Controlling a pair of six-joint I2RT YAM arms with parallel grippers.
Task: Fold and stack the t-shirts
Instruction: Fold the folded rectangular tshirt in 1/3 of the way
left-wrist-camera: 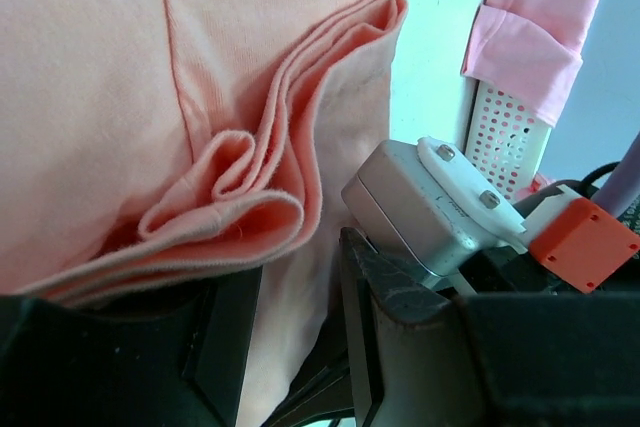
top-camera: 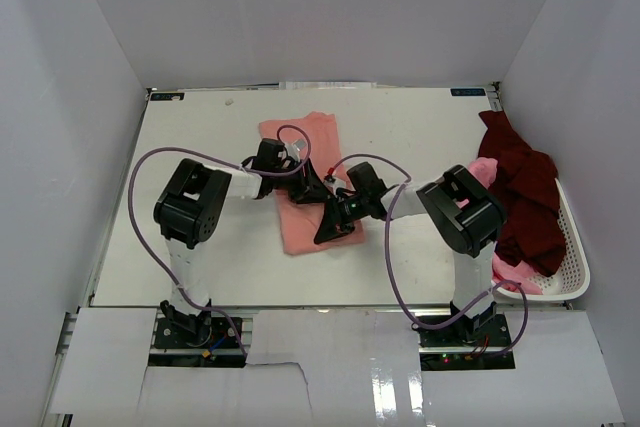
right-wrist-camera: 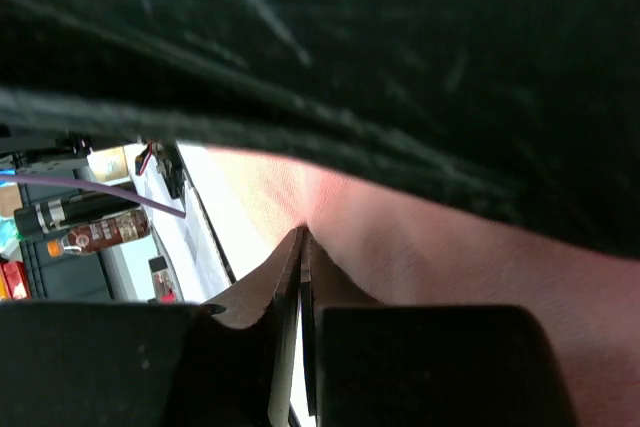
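A salmon-pink t-shirt (top-camera: 305, 227) lies in a long folded strip at the middle of the table. My left gripper (top-camera: 312, 185) is low over its middle. In the left wrist view the left gripper (left-wrist-camera: 300, 267) has its jaws half apart, with flat cloth showing in the gap. A bunch of folded salmon layers (left-wrist-camera: 250, 197) rests over its left finger. My right gripper (top-camera: 335, 219) sits at the strip's near end. Its tips (right-wrist-camera: 303, 232) are shut together, pinching the salmon cloth (right-wrist-camera: 420, 257). A dark maroon t-shirt (top-camera: 525, 197) and a lighter pink t-shirt (top-camera: 485, 169) hang out of the basket.
The white slotted basket (top-camera: 572, 252) stands at the table's right edge, and its wall (left-wrist-camera: 505, 127) and the lighter pink shirt (left-wrist-camera: 540, 27) show in the left wrist view. The two arms meet close together over the shirt. White walls close in the table.
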